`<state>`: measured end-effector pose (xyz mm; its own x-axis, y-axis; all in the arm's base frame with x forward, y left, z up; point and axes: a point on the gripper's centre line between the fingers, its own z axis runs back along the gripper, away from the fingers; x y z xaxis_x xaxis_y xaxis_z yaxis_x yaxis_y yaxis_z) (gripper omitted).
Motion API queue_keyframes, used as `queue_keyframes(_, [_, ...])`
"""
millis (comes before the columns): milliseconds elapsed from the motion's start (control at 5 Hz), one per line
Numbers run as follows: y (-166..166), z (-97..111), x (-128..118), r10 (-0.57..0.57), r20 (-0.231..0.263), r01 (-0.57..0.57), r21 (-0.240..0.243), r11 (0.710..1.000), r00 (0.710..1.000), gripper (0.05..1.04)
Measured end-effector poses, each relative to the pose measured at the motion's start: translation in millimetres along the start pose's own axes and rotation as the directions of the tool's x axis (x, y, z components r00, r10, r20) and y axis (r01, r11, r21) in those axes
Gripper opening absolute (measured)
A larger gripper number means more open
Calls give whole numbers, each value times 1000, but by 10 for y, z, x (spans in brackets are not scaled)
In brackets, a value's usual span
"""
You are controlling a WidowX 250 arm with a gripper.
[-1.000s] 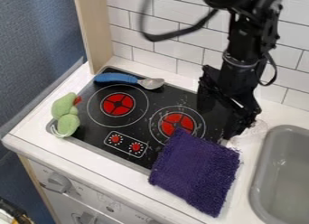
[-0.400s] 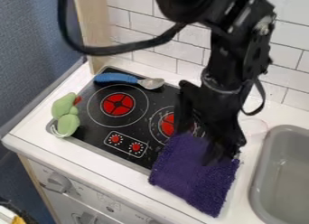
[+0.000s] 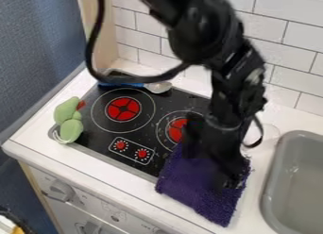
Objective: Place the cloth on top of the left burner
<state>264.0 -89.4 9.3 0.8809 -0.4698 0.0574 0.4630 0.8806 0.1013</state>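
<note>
Item, far left: one green plush toy, at the left edge of the cooktop. Outside the job.

Item: left burner, red centre, nothing lying on it. Destination of the cloth, ready as it stands.

Item: one blue-handled spoon, behind the left burner, my cable crossing in front of its handle. To be left alone.

Item: right burner, partly hidden by my claw.

Item: one purple cloth, flat, its upper corner by the right burner, the rest over the cooktop's edge and the table. Position unchanged.

Item: my claw, over the cloth, fingers spread wide, nothing visibly gripped. Change recorded: I have come across from the cooktop's right side and down to the cloth. Meaning for the task: approach nearly complete, I judge; next a pinch of fabric, a lift, then a carry leftward, high enough to clear the spoon.

Item, far right: one grey sink. Not required.
</note>
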Motion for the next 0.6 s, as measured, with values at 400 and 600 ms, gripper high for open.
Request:
queue_keyframes(400, [122, -202, 30, 13, -19, -13, 7, 1000, 1000, 1001])
queue_keyframes(600, [229, -233, -4, 36, -25, -36, 6, 999, 999, 1001])
